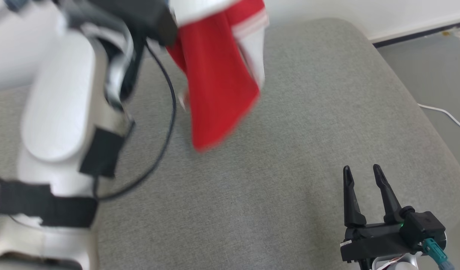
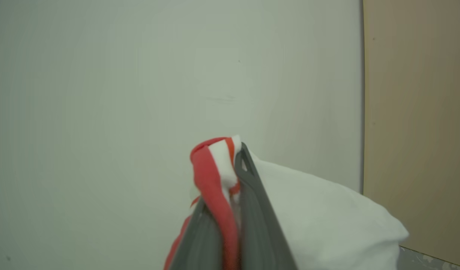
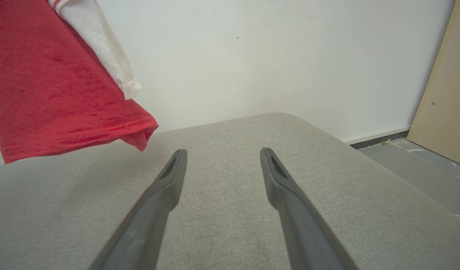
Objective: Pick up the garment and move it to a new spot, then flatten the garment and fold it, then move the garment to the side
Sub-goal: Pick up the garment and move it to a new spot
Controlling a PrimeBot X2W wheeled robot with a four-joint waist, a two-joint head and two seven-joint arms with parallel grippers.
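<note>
Garment (image 1: 218,86) hanging long-axis down, pinched in my left pincer (image 2: 223,176).
It dangles over the grey worktop (image 1: 290,157), ahead and left of my right pincer (image 1: 361,168), which is spread and empty.

The head view looks steeply down on the grey counter (image 1: 290,180), with the left arm (image 1: 57,112) close and blurred at its left and the right end effector (image 1: 361,168) at lower right. The left wrist view, raised, faces the pale wall (image 2: 102,93) along the left end effector (image 2: 224,180), very near the pinched garment (image 2: 211,172). The right wrist view sits low over the counter, facing that wall, and shares the counter and the hanging garment with the head view.
</note>
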